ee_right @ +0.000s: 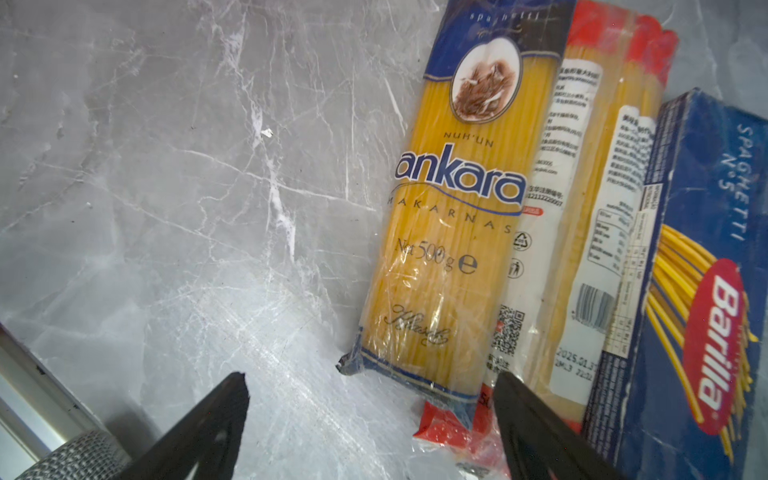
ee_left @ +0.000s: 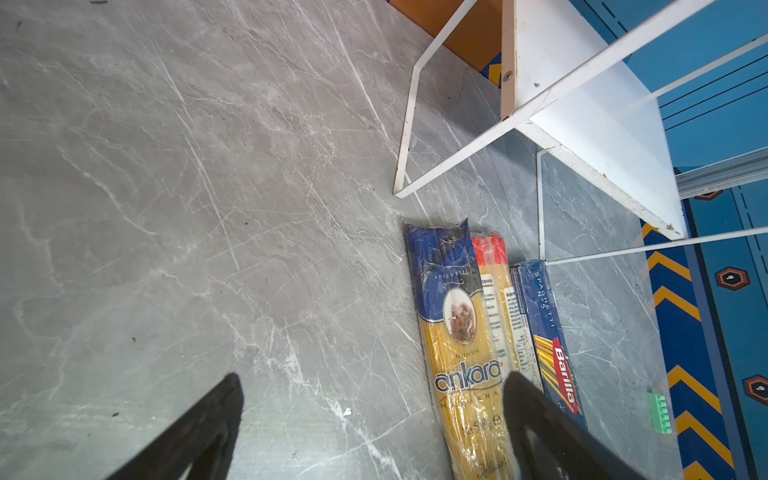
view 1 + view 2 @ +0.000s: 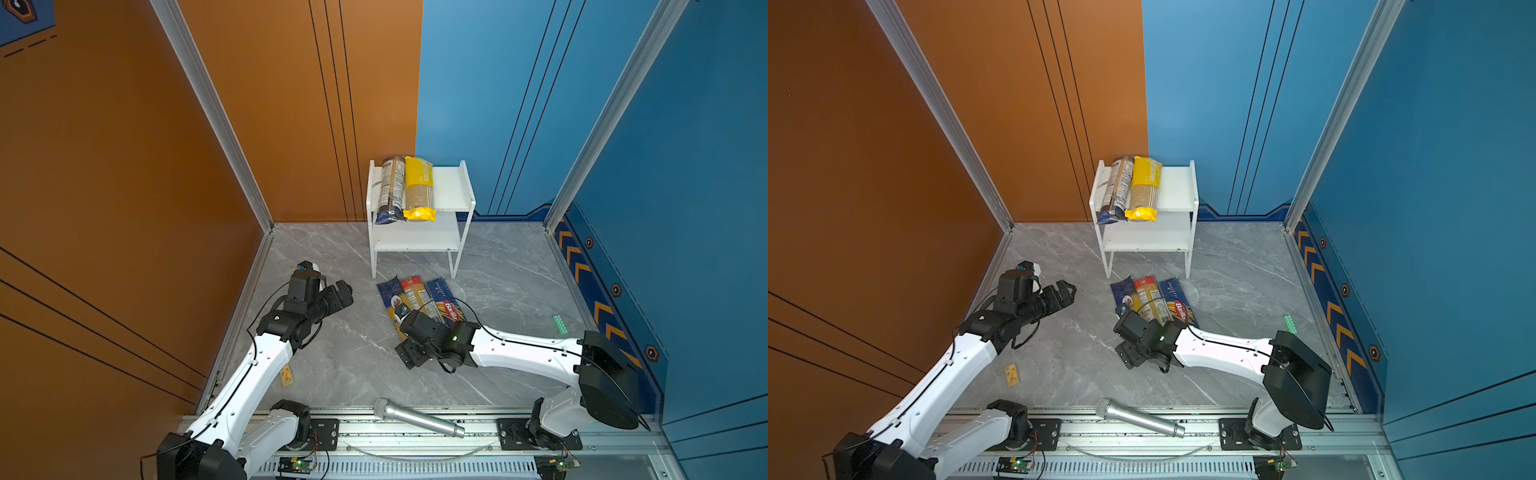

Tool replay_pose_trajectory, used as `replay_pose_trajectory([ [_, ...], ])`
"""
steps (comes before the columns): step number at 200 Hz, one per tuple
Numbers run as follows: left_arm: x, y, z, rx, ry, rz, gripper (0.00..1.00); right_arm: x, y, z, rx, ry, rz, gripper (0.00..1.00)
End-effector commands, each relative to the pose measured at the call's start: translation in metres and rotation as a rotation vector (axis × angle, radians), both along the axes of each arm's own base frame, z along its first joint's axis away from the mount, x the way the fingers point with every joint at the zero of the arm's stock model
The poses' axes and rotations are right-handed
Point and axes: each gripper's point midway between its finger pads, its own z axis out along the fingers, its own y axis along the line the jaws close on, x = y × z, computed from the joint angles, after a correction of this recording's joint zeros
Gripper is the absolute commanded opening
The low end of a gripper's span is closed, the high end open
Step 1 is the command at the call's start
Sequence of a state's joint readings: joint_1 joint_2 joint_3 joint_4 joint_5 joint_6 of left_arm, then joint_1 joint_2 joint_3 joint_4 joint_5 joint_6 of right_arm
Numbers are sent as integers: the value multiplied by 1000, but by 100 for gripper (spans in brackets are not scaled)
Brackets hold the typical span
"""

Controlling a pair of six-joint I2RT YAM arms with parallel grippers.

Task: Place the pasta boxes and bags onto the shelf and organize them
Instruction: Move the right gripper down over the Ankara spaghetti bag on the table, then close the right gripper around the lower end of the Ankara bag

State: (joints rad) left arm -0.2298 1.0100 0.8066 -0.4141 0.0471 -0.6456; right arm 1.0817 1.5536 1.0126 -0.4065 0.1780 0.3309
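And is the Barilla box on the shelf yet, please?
Off: the Barilla box lies flat in front of the shelf.

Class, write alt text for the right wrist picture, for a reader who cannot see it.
Three spaghetti packs lie side by side on a grey table: an Ankara bag, a red-ended clear bag and a blue Barilla box. The right gripper is open at their near ends.

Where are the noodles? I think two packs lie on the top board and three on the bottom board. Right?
Almost. Two packs, the clear pack and the yellow pack, do lie on the top board of the shelf. The Ankara pack, red-ended pack and Barilla box lie on the table before it, not on the bottom board; both top views show this.
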Motion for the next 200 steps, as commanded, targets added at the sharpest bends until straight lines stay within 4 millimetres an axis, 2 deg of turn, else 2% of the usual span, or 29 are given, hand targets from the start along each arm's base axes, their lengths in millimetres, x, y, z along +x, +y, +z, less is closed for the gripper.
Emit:
replay_pose_trajectory([
  [1,1,-5,-1,-12,0,-12,98,3,1,-7,17,14,-16,90],
  [53,1,-6,-2,-14,3,-16,98,6,-6,-24,-8,37,-48,89],
  [200,2,-12,-8,-29,16,-36,98,21,-8,-39,-24,31,-85,89],
])
